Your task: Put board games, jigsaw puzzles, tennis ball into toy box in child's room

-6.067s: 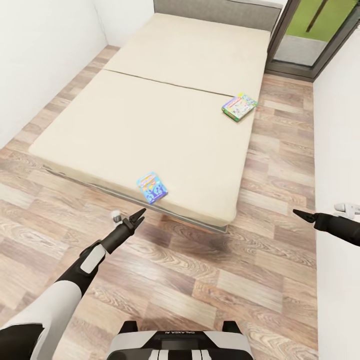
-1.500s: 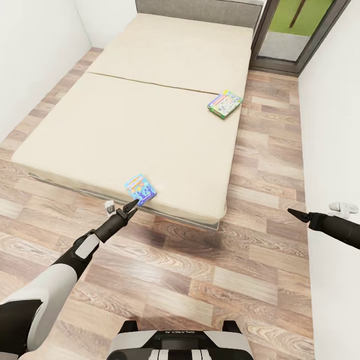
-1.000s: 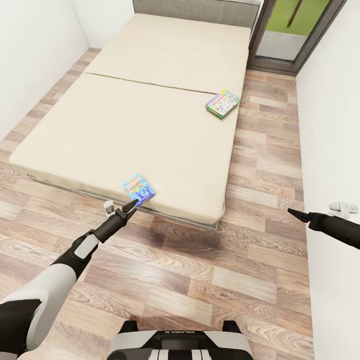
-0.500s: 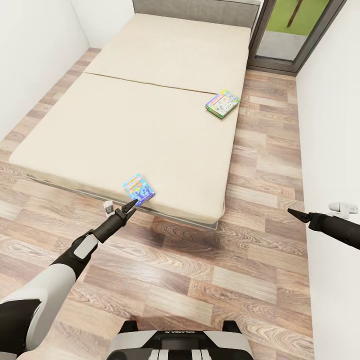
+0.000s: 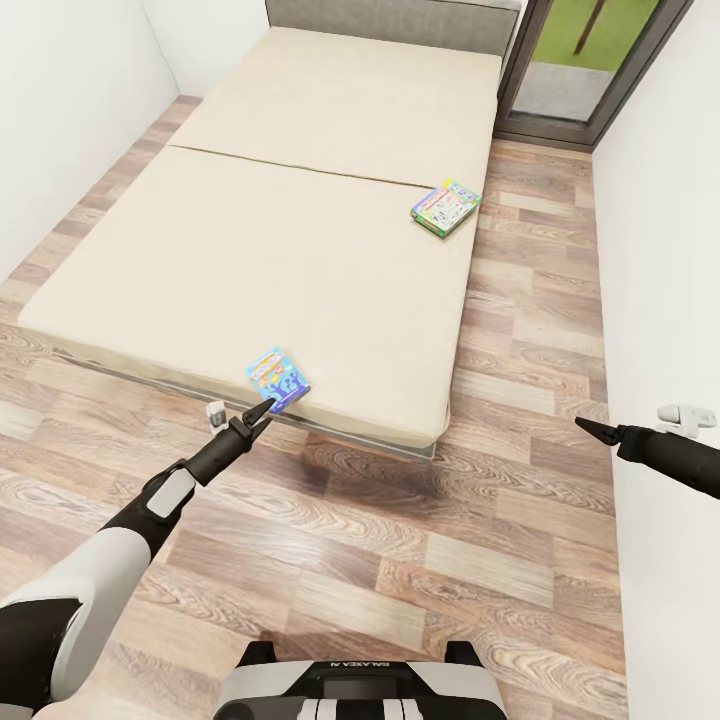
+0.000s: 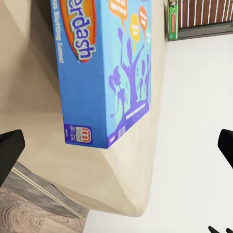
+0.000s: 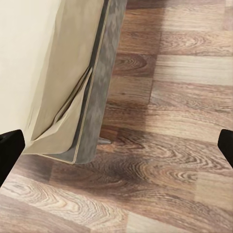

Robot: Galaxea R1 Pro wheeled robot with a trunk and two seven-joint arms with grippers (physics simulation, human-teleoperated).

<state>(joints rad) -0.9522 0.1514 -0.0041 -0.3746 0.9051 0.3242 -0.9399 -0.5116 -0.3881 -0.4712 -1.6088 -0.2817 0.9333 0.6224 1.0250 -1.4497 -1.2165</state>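
A mostly blue board game lies flat at the near edge of the beige bed. My left gripper hovers just short of it, over the floor, open. In the left wrist view the blue board game sits straight ahead between the wide-apart fingertips. A second board game, white and green, rests near the bed's right edge, and its green side shows far off. My right gripper hangs open and empty over the floor by the right wall. The table and toy box are out of view.
White walls close in on the left and right. A dark-framed window stands beyond the bed next to the grey headboard. Wood floor runs between me and the bed. The bed's corner and grey frame show near my right gripper.
Over six seconds the view shifted and my left gripper closed in on the blue board game. In the last second nothing has visibly moved.
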